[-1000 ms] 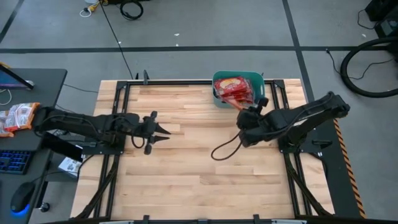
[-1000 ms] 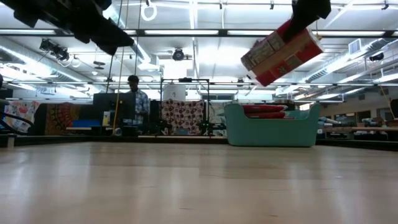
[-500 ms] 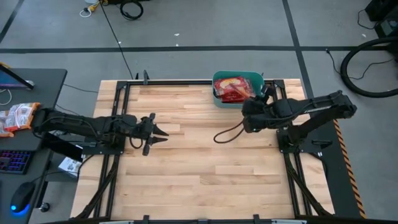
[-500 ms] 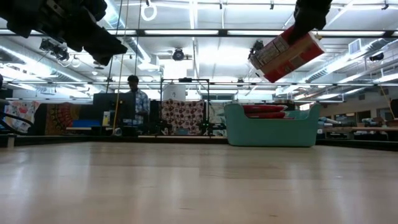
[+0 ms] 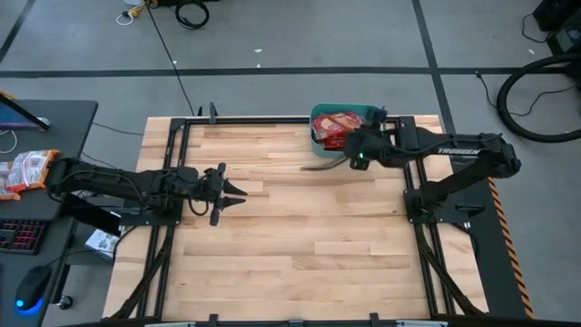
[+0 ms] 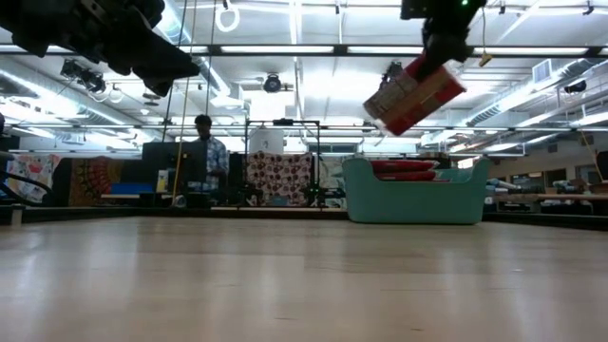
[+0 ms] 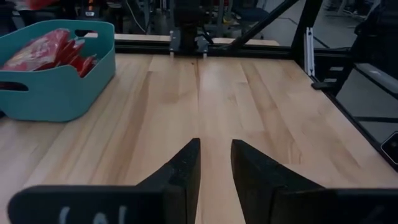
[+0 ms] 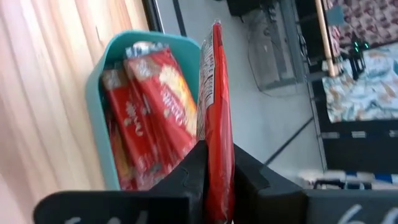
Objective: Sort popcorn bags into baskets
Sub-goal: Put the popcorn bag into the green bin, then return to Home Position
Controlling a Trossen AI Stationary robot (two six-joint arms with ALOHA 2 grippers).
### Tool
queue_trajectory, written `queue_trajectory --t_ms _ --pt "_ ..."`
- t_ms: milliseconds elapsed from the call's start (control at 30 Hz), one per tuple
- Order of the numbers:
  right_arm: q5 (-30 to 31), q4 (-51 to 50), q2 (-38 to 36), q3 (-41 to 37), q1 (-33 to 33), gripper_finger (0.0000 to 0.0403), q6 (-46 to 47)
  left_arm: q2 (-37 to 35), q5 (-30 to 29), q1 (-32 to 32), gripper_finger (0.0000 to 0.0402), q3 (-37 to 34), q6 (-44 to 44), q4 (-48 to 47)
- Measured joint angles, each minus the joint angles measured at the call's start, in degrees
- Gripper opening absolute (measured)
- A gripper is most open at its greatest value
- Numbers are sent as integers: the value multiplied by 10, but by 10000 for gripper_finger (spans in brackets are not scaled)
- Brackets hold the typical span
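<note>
Above the tabletop's (image 5: 290, 227) far right, beside the teal basket (image 6: 415, 195) stacked with red popcorn bags (image 8: 152, 106), the right claw (image 8: 214, 186) pinches one red popcorn bag (image 6: 414, 94) aloft, while the left claw (image 7: 214, 168) hovers mid-left, fingers slightly parted, empty.

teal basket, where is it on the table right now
In the high view the teal basket sits at the table's far edge, right of centre, with red popcorn bags inside; the right pincer, holding another bag, is right beside it.
</note>
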Motion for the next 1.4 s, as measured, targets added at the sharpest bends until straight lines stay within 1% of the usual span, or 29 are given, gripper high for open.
queue_trajectory --t_ms 133,300,533,600,767,867,933,1033,1133,1200,1300,1400 --pt "-54 74 0 0 -48 46 -94 0 -1 0 93 0 0 -1" --pt "-116 139 5 -6 -106 46 -166 0 -3 0 93 0 0 -1" --pt "-211 230 32 -74 -179 46 -242 0 -9 0 93 0 2 -3" --pt "-228 259 37 -92 -197 46 -266 0 -9 0 93 0 2 -3" --pt "-265 290 41 -119 -235 52 -326 0 -9 0 93 0 2 -11" --pt "-265 288 41 -126 -255 67 -338 0 -10 0 93 0 2 -12" --pt "-258 271 41 -127 -263 84 -327 0 -10 0 93 0 2 -12" --pt "-225 233 41 -127 -269 115 -292 0 -10 0 93 0 2 -12" --pt "-179 187 41 -124 -269 147 -224 0 -10 0 93 0 2 -12" --pt "-156 141 41 -111 -264 165 -161 0 -10 0 93 0 8 -12" --pt "-170 81 41 -79 -250 181 -64 -4 -10 0 93 0 13 -12" --pt "-212 47 35 -48 -226 187 8 -46 -9 0 93 0 13 -10"
